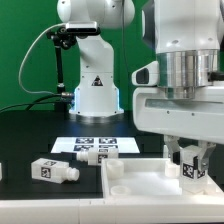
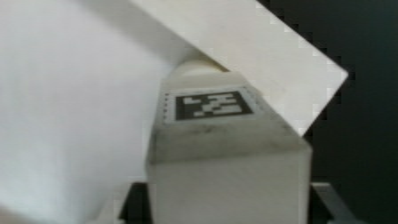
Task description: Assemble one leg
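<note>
My gripper (image 1: pixel 188 158) is at the exterior view's right, shut on a white leg (image 1: pixel 189 172) with a black-and-white tag. It holds the leg upright over the near right corner of the large white square panel (image 1: pixel 140 186). In the wrist view the leg (image 2: pixel 222 150) fills the space between my gripper's (image 2: pixel 231 206) dark fingers (image 2: pixel 143 200). Its far end touches or hangs just over the panel's (image 2: pixel 71 110) raised corner. I cannot tell whether the peg is in a socket.
Two loose legs (image 1: pixel 55 170) (image 1: pixel 95 153) lie on the black table left of the panel, and a third shows at the left edge (image 1: pixel 3 172). The marker board (image 1: pixel 85 143) lies behind them. The arm's white base (image 1: pixel 95 85) stands at the back.
</note>
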Controlling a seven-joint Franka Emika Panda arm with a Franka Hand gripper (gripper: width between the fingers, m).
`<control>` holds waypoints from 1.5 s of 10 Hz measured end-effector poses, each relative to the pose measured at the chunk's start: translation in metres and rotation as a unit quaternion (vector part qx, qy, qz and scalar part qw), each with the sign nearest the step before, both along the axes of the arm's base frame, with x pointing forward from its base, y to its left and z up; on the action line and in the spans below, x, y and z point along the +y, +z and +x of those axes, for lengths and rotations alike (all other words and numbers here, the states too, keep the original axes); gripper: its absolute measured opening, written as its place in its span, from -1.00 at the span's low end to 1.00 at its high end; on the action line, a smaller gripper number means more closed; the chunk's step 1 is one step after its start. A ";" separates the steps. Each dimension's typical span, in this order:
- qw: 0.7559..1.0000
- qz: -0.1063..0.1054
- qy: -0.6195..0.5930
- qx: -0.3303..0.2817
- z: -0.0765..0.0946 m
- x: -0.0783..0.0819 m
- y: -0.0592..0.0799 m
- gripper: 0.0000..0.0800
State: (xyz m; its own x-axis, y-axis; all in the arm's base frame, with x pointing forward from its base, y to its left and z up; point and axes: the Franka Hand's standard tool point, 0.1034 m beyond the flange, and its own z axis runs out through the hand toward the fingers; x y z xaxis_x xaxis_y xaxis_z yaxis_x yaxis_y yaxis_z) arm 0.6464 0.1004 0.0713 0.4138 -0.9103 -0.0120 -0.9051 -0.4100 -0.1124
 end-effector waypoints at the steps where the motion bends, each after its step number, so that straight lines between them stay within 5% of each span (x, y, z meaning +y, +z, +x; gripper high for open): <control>1: 0.994 0.017 -0.104 0.008 -0.001 -0.002 -0.001 -0.28; 3: 0.972 0.050 -0.227 0.020 -0.005 -0.004 -0.001 -0.28; 7: 0.975 0.051 -0.215 0.020 -0.006 -0.004 -0.001 -0.25; 9: 0.999 0.051 -0.002 -0.003 0.003 -0.015 0.006 0.52; 11: 0.993 0.058 0.102 -0.012 0.003 -0.005 0.004 0.59; 15: 0.968 0.038 0.248 -0.017 0.001 -0.007 0.003 0.62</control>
